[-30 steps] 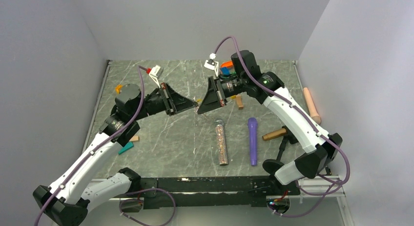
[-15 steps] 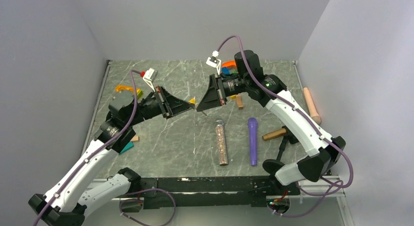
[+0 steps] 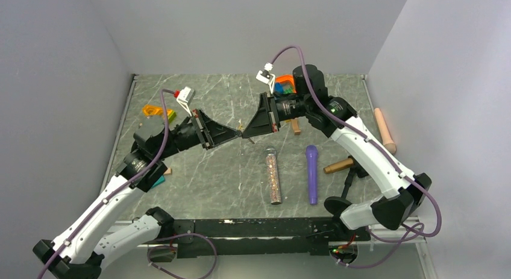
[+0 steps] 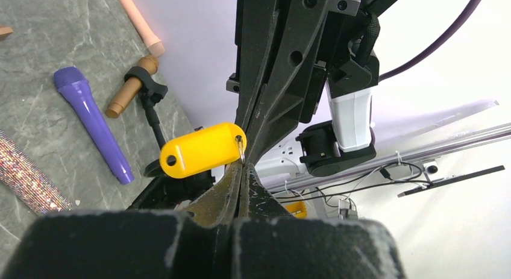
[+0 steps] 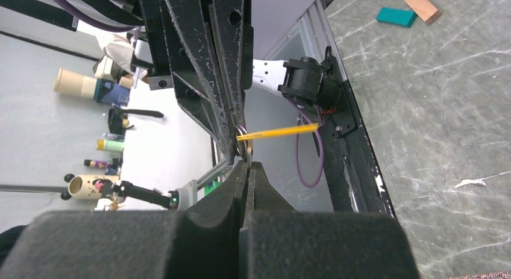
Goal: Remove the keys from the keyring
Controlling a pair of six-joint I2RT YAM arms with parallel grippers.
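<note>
Where the two arms meet: the left gripper (image 4: 241,173) and the right gripper (image 5: 247,167) are held tip to tip, raised above the middle of the worktop (image 3: 229,176).
Left gripper: its fingers are drawn together with no gap to be seen, and the keyring (image 4: 241,147) is nipped at their tips.
Right gripper: its fingers are likewise pressed closed, and the same small metal keyring is caught just at their tips.
Key: a flat yellow piece (image 4: 202,149) with rounded ends and a hole at its far end is hung on the keyring, not yet off it. It is carried in the air and juts sideways from the meeting point. From the right wrist it is seen edge-on, as a thin yellow line.
Below the grippers: a glitter tube (image 3: 273,175) and a purple microphone (image 3: 311,173) are laid side by side, apart, on the worktop.
Right side: a brown microphone in a black stand's clip is laid just beside the purple one, and a peach rod (image 3: 384,129) is set at the worktop's edge.
Left side: a teal block (image 5: 396,16) and a tan block (image 5: 423,5) are placed close together.
</note>
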